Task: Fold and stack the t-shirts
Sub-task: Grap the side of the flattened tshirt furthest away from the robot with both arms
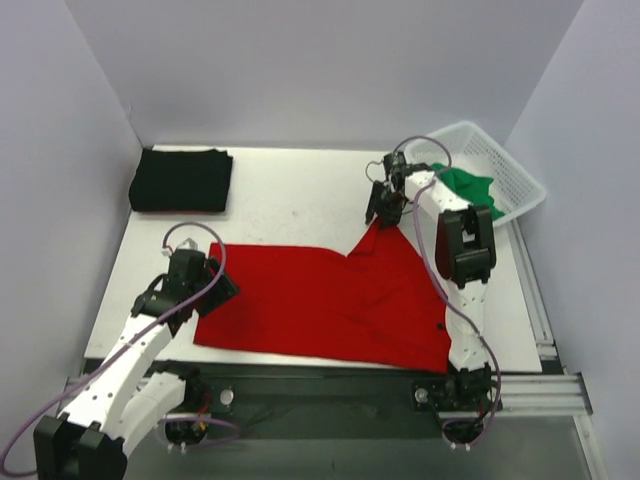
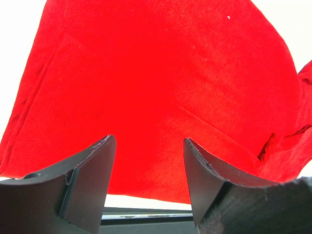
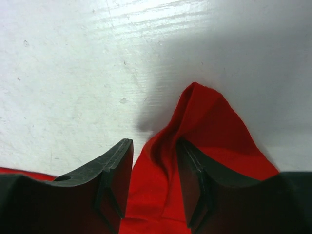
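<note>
Top external view: the red t-shirt [image 1: 320,300] is spread flat on the table [image 1: 300,190] between the two claws, and its far corner is drawn up into a peak at the right gripper [image 1: 384,212]. In the right wrist view a pinch of that cloth lies between the closing jaws. The left gripper [image 1: 212,293] is seen wide and empty, with the shirt's side edge just ahead of and beneath its fingertips.

For a clean fold, that edge should probably be gripped as well before anything is carried over. Both ends could then be lifted evenly and the cloth held taut rather than bunched.

Three t-shirts are counted. Besides the red one, a folded black t-shirt [image 1: 182,180] lies well beyond the left claw, and a green t-shirt [image 1: 468,185] sits in the single white mesh basket [image 1: 510,170] just right of the right claw.
</note>
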